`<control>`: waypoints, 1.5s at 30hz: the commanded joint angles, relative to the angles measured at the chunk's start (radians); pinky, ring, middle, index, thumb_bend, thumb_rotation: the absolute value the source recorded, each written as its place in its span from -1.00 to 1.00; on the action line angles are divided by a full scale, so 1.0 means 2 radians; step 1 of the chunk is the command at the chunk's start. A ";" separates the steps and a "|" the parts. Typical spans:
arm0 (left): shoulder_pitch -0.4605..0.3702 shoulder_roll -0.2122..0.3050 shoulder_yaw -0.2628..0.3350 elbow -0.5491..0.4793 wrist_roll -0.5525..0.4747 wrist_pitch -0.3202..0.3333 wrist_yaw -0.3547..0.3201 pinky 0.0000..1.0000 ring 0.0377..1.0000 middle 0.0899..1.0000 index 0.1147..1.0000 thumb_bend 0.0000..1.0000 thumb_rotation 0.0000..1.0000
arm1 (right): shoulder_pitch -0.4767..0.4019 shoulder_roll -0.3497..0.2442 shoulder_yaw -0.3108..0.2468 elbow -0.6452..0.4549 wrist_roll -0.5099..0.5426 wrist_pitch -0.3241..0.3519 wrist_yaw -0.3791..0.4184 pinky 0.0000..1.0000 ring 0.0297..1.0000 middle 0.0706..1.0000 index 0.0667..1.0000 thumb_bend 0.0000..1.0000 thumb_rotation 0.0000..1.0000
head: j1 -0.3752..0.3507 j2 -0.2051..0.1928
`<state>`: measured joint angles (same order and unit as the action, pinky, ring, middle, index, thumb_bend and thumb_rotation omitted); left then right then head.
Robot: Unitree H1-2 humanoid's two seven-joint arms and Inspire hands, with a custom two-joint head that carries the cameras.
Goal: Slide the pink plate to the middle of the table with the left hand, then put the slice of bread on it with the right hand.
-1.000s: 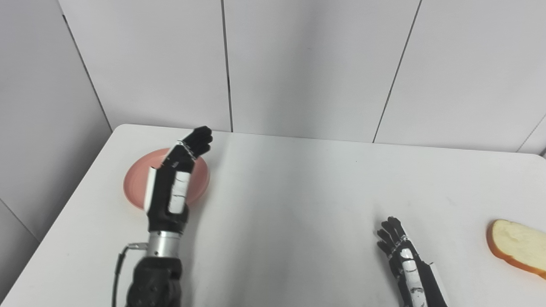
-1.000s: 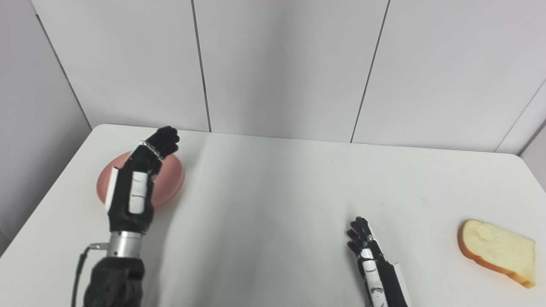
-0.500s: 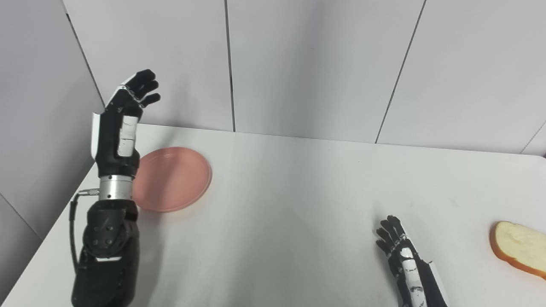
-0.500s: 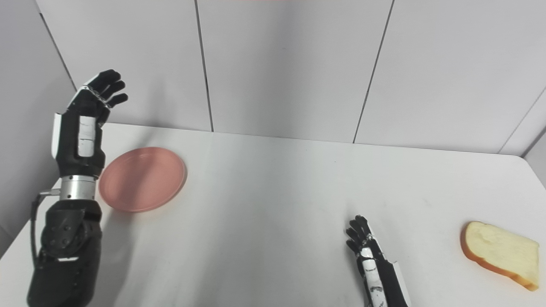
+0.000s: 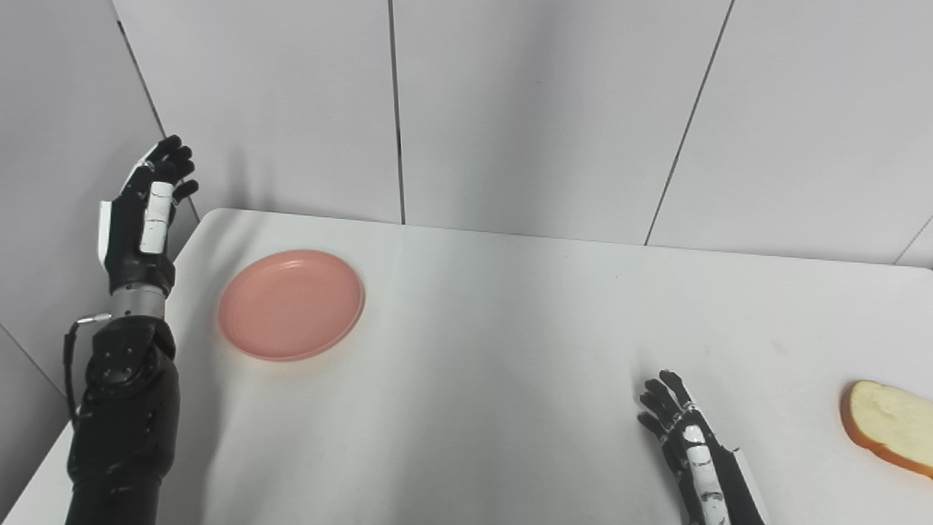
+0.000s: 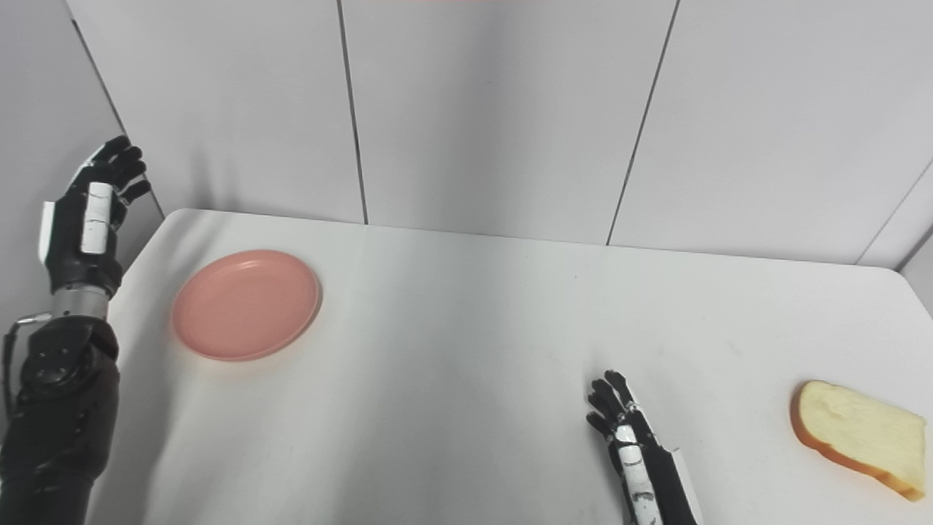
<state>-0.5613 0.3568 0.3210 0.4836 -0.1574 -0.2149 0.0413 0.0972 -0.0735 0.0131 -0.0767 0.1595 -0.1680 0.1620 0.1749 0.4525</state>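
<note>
- The right hand [image 6: 625,430] lies low at the near edge of the white table [image 5: 510,328], back upward, its dark fingers [image 6: 609,397] a little apart and reaching away from the robot; it holds nothing.
- The slice of bread [image 6: 856,436] lies flat on the table well off to that hand's right, at about the same depth, clear of the fingers and near the table's right side.
- The left arm [image 5: 120,408] rises from the near left corner, standing almost upright past the table's left edge.
- The left hand [image 5: 142,219] is raised high above the tabletop, back toward the camera, fingers [image 5: 171,157] loosely spread and pointing up toward the wall [image 5: 547,109]; it is empty.
- The pink plate [image 5: 291,304] lies flat on the table below and to the right of the left hand, apart from it, in the far left part of the table and well away from the right hand.
- A second ago the left hand hung over the plate, covering part of it; half a second ago it had lifted and drawn to the plate's left side; now it is further left and outside the table edge.
- The plate and bread lie where they did, allowing for a small camera shift, and the right hand has kept its pose.
</note>
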 commanded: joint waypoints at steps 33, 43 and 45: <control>-0.058 0.001 -0.025 0.243 -0.009 -0.069 -0.003 0.42 0.57 0.52 0.47 0.84 0.53 | 0.020 -0.001 0.009 -0.020 -0.005 0.004 0.000 0.73 0.74 0.70 0.81 0.47 0.78 | -0.018 0.018; -0.050 -0.018 -0.039 0.245 -0.017 -0.063 -0.028 0.55 0.70 0.60 0.55 0.74 0.60 | 0.025 -0.003 0.011 -0.027 -0.005 0.008 0.002 0.73 0.73 0.70 0.81 0.41 0.75 | -0.026 0.023; -0.047 -0.022 -0.044 0.239 -0.018 -0.054 -0.031 0.57 0.72 0.63 0.57 0.72 0.60 | 0.026 -0.002 0.012 -0.030 -0.005 0.011 0.001 0.71 0.72 0.69 0.80 0.42 0.72 | -0.029 0.024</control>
<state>-0.6464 0.3333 0.2494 0.9694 -0.1973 -0.3429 0.0073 0.1366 -0.0789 0.0325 -0.1127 0.1427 -0.1595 0.1600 0.1151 0.5001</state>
